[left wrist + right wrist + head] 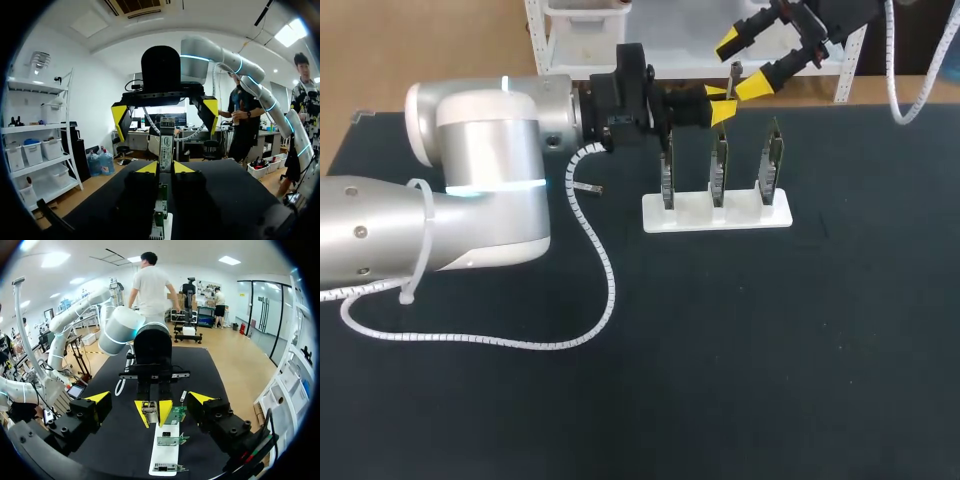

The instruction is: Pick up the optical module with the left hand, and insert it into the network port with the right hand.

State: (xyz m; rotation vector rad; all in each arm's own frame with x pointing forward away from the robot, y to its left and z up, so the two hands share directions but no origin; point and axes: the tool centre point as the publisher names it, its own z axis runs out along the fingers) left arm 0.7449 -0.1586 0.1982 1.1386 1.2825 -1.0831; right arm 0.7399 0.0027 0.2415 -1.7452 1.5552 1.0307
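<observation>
1. The right gripper is spread wide, leaving a free gap between its fingers. Just ahead of it stands the optical module, pinched upright in the left gripper.
2. Directly under the left gripper, three upright boards on a white stand bar the way down.
3. Behind the left gripper, its cable loops across the table.

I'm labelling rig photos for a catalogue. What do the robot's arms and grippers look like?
Left arm and right arm: rounded silver-white tubes with glowing cyan rings, trailing white spiral-wrapped cable. Left gripper and right gripper: black, with bright yellow wedge tips.
</observation>
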